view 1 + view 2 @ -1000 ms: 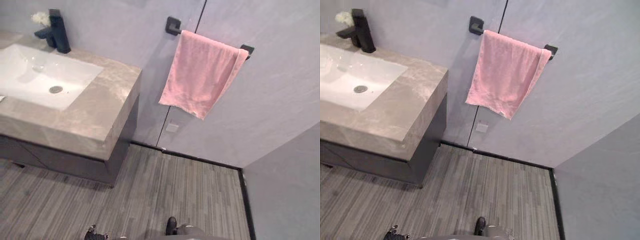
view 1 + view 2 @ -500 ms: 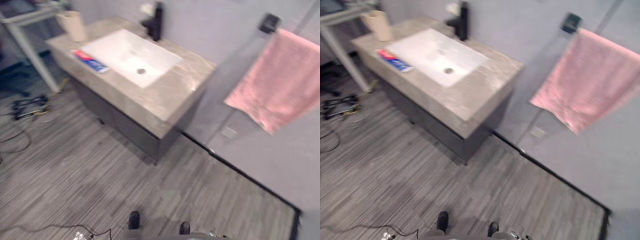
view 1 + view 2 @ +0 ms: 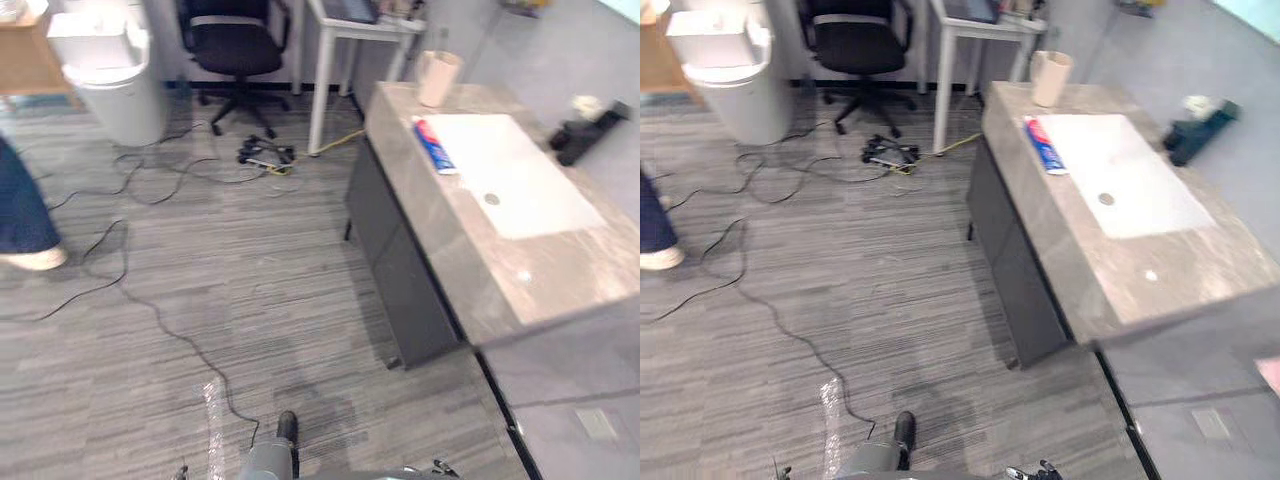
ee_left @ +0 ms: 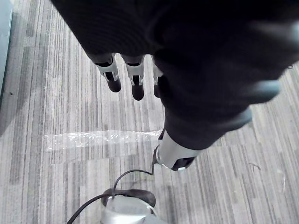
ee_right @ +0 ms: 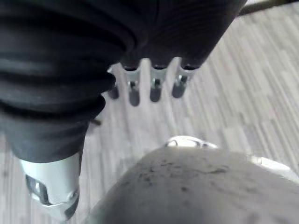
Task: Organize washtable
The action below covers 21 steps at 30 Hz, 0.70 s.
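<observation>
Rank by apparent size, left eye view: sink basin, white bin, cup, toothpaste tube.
1. sink basin and white bin: about alike, not ranked.
2. cup.
3. toothpaste tube, slightly smaller than the cup.

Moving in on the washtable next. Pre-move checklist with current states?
1. Left hand empty, fingers straight: ok.
2. Right hand empty, fingers straight: ok.
3. Washtable within reach: probably not ok; both hands hang over the floor.
4. Toothpaste tube located: ok, lying on the counter beside the sink.
5. Cup upright: ok, at the counter's far end.
6. Person's leg clear of the approach: ok, off to the left.
</observation>
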Motion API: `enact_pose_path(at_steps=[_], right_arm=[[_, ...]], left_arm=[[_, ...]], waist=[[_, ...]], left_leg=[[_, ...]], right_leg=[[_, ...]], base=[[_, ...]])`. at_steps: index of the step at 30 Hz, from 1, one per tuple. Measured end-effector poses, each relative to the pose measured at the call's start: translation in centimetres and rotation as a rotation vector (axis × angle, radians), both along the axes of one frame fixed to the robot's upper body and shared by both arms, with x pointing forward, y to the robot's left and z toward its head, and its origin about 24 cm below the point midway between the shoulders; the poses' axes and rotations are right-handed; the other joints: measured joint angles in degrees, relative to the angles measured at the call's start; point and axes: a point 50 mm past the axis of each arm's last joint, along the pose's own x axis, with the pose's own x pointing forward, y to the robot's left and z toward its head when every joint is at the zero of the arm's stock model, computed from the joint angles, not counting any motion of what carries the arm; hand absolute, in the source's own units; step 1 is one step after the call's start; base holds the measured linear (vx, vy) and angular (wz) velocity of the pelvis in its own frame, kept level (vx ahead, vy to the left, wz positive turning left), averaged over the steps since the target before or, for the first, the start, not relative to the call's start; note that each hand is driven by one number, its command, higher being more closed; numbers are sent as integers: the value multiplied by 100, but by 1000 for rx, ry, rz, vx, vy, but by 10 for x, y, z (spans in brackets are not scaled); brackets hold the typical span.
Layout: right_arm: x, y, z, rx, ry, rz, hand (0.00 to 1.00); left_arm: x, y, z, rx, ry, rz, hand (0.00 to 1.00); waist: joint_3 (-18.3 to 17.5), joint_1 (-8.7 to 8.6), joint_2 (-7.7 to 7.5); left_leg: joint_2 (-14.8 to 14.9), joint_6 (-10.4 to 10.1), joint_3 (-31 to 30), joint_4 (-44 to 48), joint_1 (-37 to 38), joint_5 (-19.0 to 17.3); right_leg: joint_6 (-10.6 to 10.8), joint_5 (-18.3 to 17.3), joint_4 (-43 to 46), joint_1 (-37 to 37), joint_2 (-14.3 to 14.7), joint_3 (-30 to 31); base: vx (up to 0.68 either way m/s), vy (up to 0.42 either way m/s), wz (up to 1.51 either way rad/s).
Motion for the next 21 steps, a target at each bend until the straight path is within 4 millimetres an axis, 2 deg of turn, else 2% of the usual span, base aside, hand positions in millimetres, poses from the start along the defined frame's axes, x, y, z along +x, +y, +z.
enact_pose_path(at_steps=[1,2,3,4,5,6,7,8,9,10,12,13,14,15,16,17,18,19,20,21], right_arm=[[4,-10,2,-26,-8,13,0],[8,-15,3,-40,-17,27,0],[10,-20,4,-51,-24,37,0],[13,-24,6,-64,-31,44,0],[15,-28,7,-74,-43,54,0],[16,-28,8,-76,-48,58,0],[23,-20,8,-61,-77,66,0],[26,-21,9,-68,-93,46,0],[28,-22,9,-66,-94,36,0],[28,-20,8,-62,-89,37,0],[26,-21,8,-60,-83,35,0],[26,-20,8,-54,-83,25,0],[24,-20,7,-51,-80,7,0],[23,-21,7,-52,-74,3,0],[20,-19,6,-47,-60,4,0],[15,-16,5,-36,-40,3,0],[9,-15,3,-27,-18,8,0],[5,-14,2,-28,-6,25,0],[9,-24,5,-56,-9,52,0],[16,-23,6,-61,-24,75,0]], left_arm=[[-1,-2,-1,-4,6,-9,0],[-2,-2,-1,-4,11,-15,0],[-2,-2,-1,-1,16,-28,0],[-6,1,-1,6,33,-45,0],[-9,3,0,13,44,-54,0],[-9,3,0,14,46,-55,0],[-5,12,3,38,42,-65,0],[5,13,4,44,20,-83,0],[6,13,3,43,30,-78,0],[10,10,3,38,23,-90,0],[21,4,2,29,2,-113,0],[22,1,1,21,6,-113,0],[20,-1,0,14,15,-119,0],[14,-1,0,14,29,-114,0],[10,3,1,25,31,-104,0],[3,9,2,35,36,-63,0],[-7,13,3,42,45,-6,0],[-15,16,3,48,54,20,0],[-24,8,0,27,66,58,0],[-26,11,2,38,67,59,0]], waist=[[18,15,88],[74,11,202],[135,17,291],[190,11,374],[187,-16,484],[183,-34,500],[232,-108,294],[325,-194,375],[373,-177,281],[356,-169,265],[348,-294,238],[337,-318,211],[316,-348,200],[292,-355,245],[263,-373,225],[167,-402,132],[20,-404,36],[-52,-391,-42],[-75,-144,312],[23,-100,407]], left_leg=[[-111,116,30,252,37,-70],[-224,174,-88,268,175,-108],[-260,201,-104,242,297,-130],[-333,213,-180,8,655,-138],[-294,68,-277,-473,1189,-229],[-245,-44,-220,-536,1281,-308],[73,-50,387,29,1255,-849],[618,-90,472,634,1160,-1061],[453,-116,360,728,1214,-1188],[389,-85,367,570,1499,-1191],[223,-80,163,7,1936,-1195],[148,-86,83,-254,2226,-1199],[132,-196,36,-510,2585,-1260],[200,-407,58,-526,2762,-1362],[271,-603,139,-237,2823,-1416],[300,-665,364,604,2603,-1451],[312,-707,754,1935,2138,-1409],[367,-642,1033,2751,1874,-1220],[1063,-350,1254,4211,1370,-1165],[1281,-264,1324,4801,1024,-1388]], right_leg=[[-236,72,930,-254,-266,-70],[-940,287,1653,-562,-445,10],[-1116,102,2134,-781,-465,232],[-733,-403,2702,-1119,-285,632],[-652,-880,2790,-1434,190,610],[-668,-964,2725,-1494,304,557],[-524,-1242,2228,-1683,447,285],[-44,-1304,1826,-1867,468,25],[78,-1246,1457,-1940,390,102],[24,-1062,763,-2049,379,-52],[18,-689,271,-2358,349,-426],[-17,-612,344,-2538,370,-401],[-80,-637,765,-2772,487,-309],[-285,-668,1038,-2838,666,-295],[-682,-702,1274,-2830,905,-377],[-924,-718,1406,-2813,1183,-449],[-1235,-573,1126,-2672,1526,-547],[-1782,-710,709,-2492,1690,-539],[-1719,-740,583,-2241,2145,-70],[-1706,-786,492,-2052,2227,101]], base=[[226,199,80],[252,222,68],[260,269,44],[324,351,32],[334,328,26],[348,212,31],[310,-70,43],[301,-134,49],[349,-144,36],[304,-17,36],[427,71,50],[635,87,39],[602,39,21],[673,7,20],[692,-11,17],[873,-17,14],[755,-33,-2],[726,7,-70],[683,103,-106],[777,165,-142]])
